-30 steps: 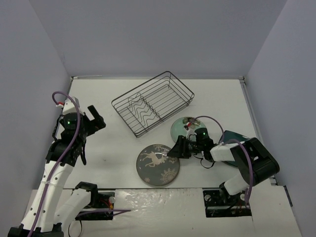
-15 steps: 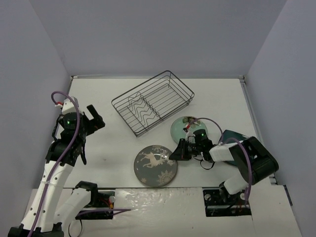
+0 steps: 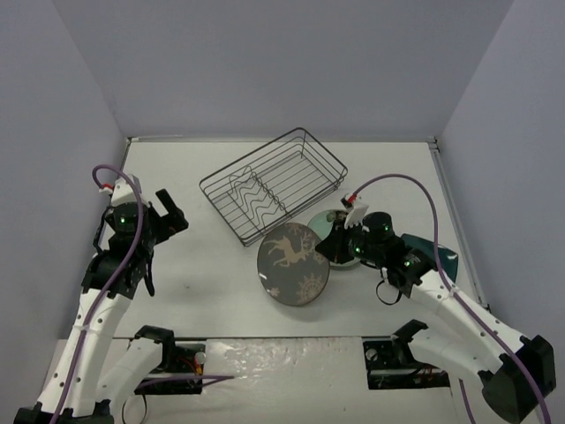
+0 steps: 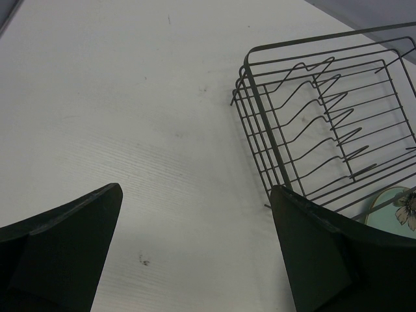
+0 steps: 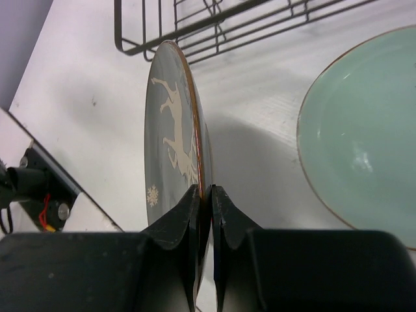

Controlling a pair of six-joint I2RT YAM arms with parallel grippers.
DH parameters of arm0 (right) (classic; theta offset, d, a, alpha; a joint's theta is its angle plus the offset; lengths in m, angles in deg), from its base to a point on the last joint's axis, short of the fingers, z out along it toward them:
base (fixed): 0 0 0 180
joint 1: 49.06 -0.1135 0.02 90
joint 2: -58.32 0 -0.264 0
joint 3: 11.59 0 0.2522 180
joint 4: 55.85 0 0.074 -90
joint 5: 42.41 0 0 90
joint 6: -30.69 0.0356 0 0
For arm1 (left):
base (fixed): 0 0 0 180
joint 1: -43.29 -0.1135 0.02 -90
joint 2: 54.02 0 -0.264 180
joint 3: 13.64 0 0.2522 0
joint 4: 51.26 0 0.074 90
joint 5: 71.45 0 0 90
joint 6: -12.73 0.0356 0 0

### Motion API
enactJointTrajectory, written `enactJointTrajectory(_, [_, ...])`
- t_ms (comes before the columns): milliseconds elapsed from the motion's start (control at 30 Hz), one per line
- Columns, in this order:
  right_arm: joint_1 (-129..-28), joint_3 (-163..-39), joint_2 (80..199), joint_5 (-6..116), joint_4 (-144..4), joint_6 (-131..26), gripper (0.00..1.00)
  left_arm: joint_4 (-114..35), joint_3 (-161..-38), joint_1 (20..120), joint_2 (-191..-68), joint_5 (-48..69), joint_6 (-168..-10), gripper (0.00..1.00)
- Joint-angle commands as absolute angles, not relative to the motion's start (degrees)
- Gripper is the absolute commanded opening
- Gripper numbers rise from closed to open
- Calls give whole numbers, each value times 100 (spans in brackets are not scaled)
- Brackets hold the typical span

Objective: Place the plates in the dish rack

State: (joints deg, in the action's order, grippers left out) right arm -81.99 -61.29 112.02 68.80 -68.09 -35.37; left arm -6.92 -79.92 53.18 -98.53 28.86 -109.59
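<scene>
My right gripper (image 5: 204, 195) pinches the rim of the grey plate (image 3: 294, 262), raised on edge just near the rack (image 3: 291, 177), so I would turn it parallel to the slots before lowering, while the left gripper (image 4: 195, 224) is wide open and empty

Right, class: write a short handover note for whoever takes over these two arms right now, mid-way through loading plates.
Left gripper: open, empty, hovering over bare table left of the dish rack.
Right gripper: shut on the rim of the grey deer plate, held on edge just in front of the rack.
Mint-green plate: flat on the table, right of the held plate.
Dark teal plate: on the table further right, partly under the right arm.
Done: one plate gripped; none in the rack.
Left: slot the deer plate into the rack, then load the other two.
</scene>
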Motion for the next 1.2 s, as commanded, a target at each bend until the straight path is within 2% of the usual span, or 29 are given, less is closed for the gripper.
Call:
enactJointTrajectory(0, [-8246,-6936,11096,6462,-7131,-4000,0,-936,-8199,5331,-9920,2849,-11006,97])
enactJointTrajectory(233, [-8307,-7751,10769,6187,-6631,-5006,0,-958,-8194,5322,-9881,2885,-10993,97])
enactJointTrajectory(400, [-8316,-8777,11276,6000,-6564,-5900,0,-936,-8233,5322,-9903,2928,-10971,97])
enactJointTrajectory(600, [-8316,-10625,12667,6085,-7169,-6888,0,-919,-8200,5323,-9945,2945,-10987,97])
enactJointTrajectory(833, [-8308,-12083,14226,5863,-7201,-8733,0,-896,-8283,5322,-10050,3069,-10944,97])
enactJointTrajectory(933, [-8282,-13164,14965,6186,-7475,-9769,0,-816,-8389,5322,-10162,3231,-10953,97])
enactJointTrajectory(1167, [-8101,-14369,16053,7292,-7992,-12435,0,-700,-8606,5315,-10445,3462,-10953,97])
